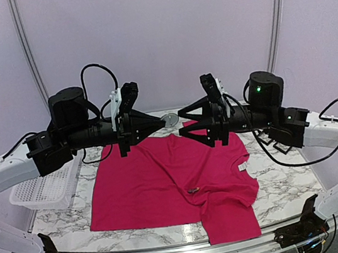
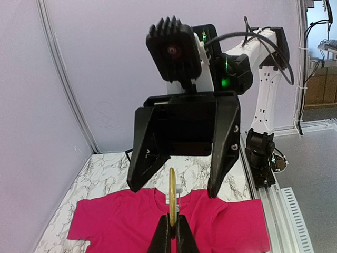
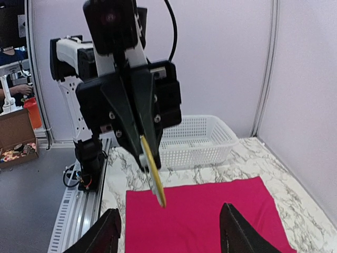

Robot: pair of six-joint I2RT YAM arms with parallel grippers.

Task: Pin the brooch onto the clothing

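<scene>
Left tool (image 2: 172,226) grips the flat round gold brooch (image 2: 172,195) edge-on; the released right tool (image 3: 171,234) should close centred on it. The clasp side seems hidden.

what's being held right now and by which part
The left gripper pinches the flat round gold brooch by its edge; right gripper open, empty.

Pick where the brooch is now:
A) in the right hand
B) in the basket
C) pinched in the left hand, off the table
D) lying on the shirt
C: the left hand is shut on the brooch, holding it edge-on above the shirt, while the right hand is open and empty.
</scene>
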